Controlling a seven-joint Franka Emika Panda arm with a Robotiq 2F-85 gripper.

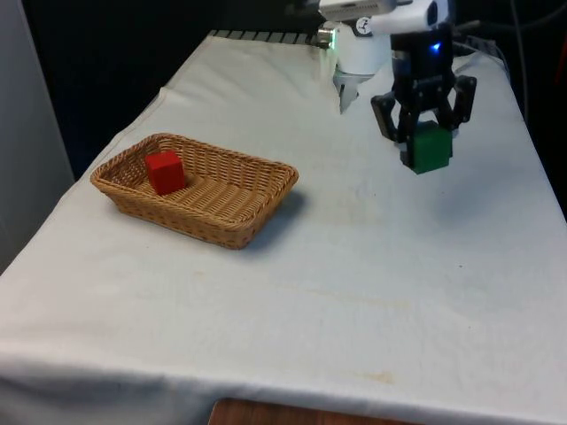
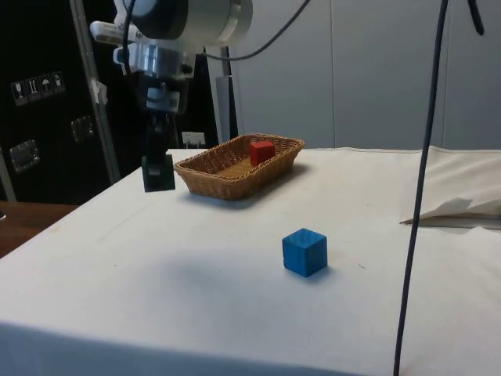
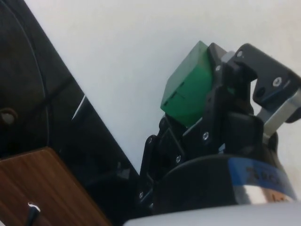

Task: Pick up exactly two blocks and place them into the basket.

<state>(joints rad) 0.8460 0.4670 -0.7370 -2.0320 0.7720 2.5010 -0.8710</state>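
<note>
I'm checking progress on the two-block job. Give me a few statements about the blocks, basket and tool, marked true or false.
1. A red block lies in the basket. True.
2. The tool is shut on a green block. True.
3. The green block rests on the table. False: it is held above the cloth.
4. The blue block is in the basket. False: it sits on the cloth, apart from the basket.
5. The basket holds two blocks. False: one, the red.

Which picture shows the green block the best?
The front view: the green block hangs clear in the gripper, above the cloth. The side view shows it dark and shadowed; the wrist view shows it close, partly behind a finger.
</note>
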